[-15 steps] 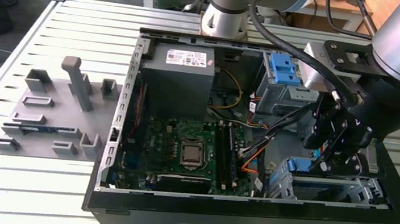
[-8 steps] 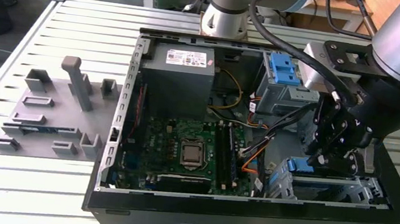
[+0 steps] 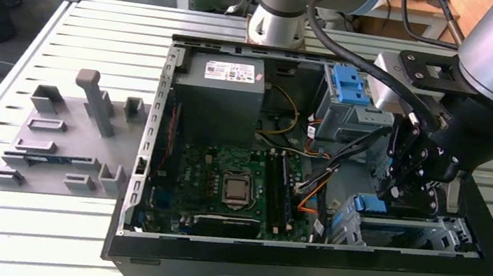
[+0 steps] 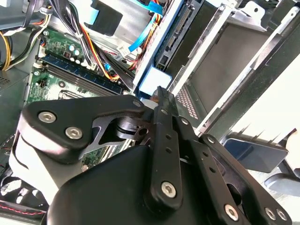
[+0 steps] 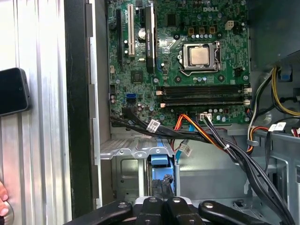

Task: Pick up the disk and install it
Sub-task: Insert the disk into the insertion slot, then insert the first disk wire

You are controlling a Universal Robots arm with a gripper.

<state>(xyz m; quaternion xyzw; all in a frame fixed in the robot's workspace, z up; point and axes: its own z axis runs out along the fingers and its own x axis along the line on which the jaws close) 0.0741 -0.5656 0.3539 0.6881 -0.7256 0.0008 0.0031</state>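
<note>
The disk stands on edge in the metal drive cage (image 3: 442,233) at the open computer case's corner, on the exterior view's right. Its blue carrier (image 3: 372,204) sticks up out of the cage top. My gripper (image 3: 398,193) hangs straight over it. In the second wrist view the two black fingers (image 4: 161,122) lie pressed together, and the gripper (image 4: 159,93) tip meets the blue carrier (image 4: 152,80). In the first wrist view the gripper (image 5: 162,185) sits against the carrier's blue end (image 5: 161,161), with blue showing on both sides of it.
The motherboard (image 3: 222,177), a grey power-supply box (image 3: 224,93) and loose cables (image 3: 317,178) lie inside the case. A second blue-fronted bay (image 3: 347,87) stands behind the cage. A grey fixture plate (image 3: 68,137) lies on the slatted table. A phone (image 5: 13,91) and a fingertip (image 5: 2,197) sit beside the case.
</note>
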